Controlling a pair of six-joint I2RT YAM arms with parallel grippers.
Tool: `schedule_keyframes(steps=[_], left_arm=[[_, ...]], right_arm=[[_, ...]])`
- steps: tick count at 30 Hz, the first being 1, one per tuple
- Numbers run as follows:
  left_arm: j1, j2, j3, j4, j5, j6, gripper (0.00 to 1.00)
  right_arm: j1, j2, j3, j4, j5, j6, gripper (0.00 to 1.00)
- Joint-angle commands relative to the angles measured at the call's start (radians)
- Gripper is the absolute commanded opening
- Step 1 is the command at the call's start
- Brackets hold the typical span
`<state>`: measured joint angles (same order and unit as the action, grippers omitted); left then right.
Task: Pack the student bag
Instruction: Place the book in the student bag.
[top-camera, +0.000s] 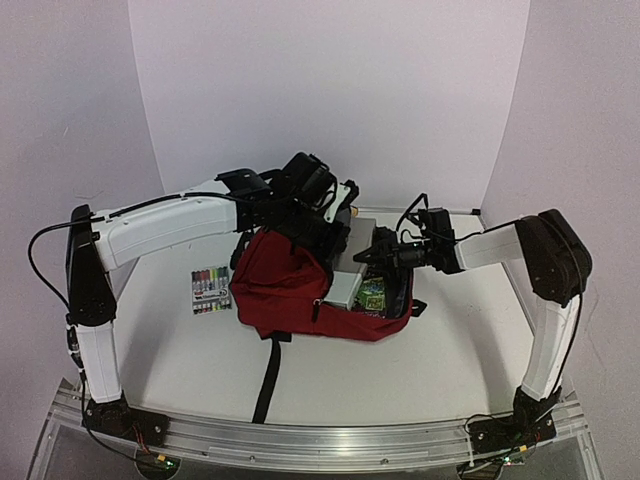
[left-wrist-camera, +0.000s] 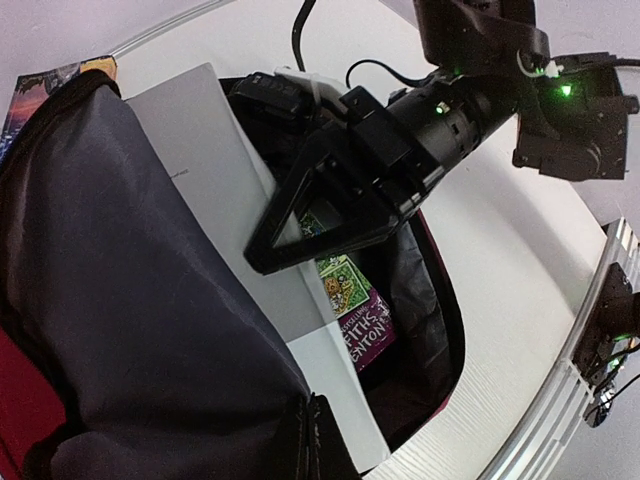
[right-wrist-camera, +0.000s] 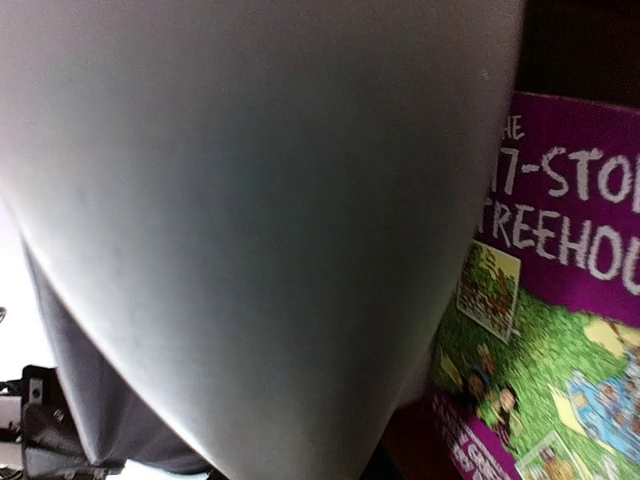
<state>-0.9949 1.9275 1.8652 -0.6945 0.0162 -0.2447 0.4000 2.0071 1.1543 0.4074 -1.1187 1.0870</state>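
The student bag lies on the table, dark red, its mouth open toward the right. My left gripper is shut on the bag's upper rim, holding the grey lining up; its fingertips pinch the fabric. A grey flat slab sits partly inside the mouth. My right gripper reaches in from the right, its black fingers closed on the slab's edge. The slab fills the right wrist view and hides that gripper's fingers. A purple-and-green book rests deeper in the bag beside the slab.
A pack of coloured markers lies on the table left of the bag. A black strap trails toward the near edge. A colourful cover peeks out behind the bag. The book is close on the right of the slab.
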Motion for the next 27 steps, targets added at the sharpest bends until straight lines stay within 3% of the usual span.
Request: schedule_keyframes(steps=[1,9,14,22,27], left_arm=[[-0.031,-0.002,0.057,0.078,0.116,-0.022,0.0],[-0.026,-0.112,-0.073,0.116,0.033,-0.032,0.0],[-0.022,-0.132,-0.092,0.104,0.006,-0.019,0.0],[-0.027,-0.052,-0.015,0.071,0.176,0.016,0.0],[-0.03,-0.062,-0.035,0.115,0.189,0.025,0.0]], right_arm=[[0.048,0.046,0.096,0.243,0.084,0.106,0.0],[0.043,0.025,0.047,0.16,-0.116,-0.045,0.0],[0.048,-0.013,0.118,-0.463,-0.085,-0.561,0.0],[0.119,0.041,0.204,-0.505,-0.069,-0.55,0.0],[0.183,0.057,0.239,-0.481,-0.051,-0.525,0.0]])
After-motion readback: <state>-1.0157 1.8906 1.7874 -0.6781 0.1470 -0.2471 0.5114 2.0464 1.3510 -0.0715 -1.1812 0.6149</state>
